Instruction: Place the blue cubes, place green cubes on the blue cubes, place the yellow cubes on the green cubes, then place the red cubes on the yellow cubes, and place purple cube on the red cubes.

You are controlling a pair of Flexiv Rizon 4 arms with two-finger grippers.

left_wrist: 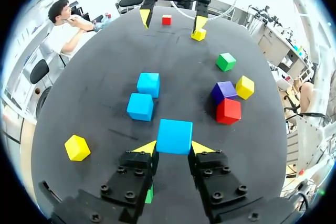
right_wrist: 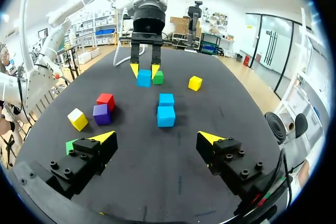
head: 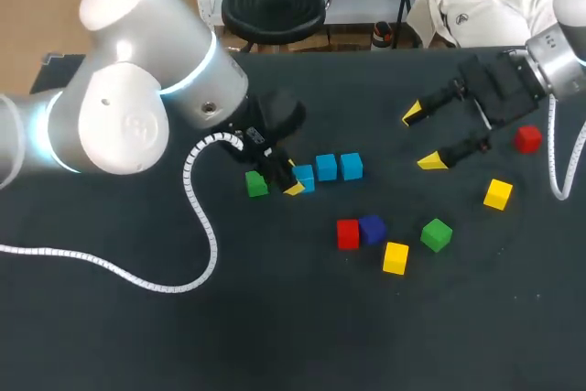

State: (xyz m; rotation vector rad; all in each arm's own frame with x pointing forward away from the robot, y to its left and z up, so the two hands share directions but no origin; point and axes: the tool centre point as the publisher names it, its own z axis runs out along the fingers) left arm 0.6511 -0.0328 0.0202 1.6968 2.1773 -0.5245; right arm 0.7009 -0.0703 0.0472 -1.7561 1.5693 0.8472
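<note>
The left hand [left_wrist: 174,148] grips a blue cube [left_wrist: 174,136] a little above the worktop [left_wrist: 94,77], near two more blue cubes [left_wrist: 140,106]. Opening carelessly could shove it askew (a green cube [head: 257,184] sits just beside it). The right hand [head: 427,138] hangs open, well apart from it.
</note>
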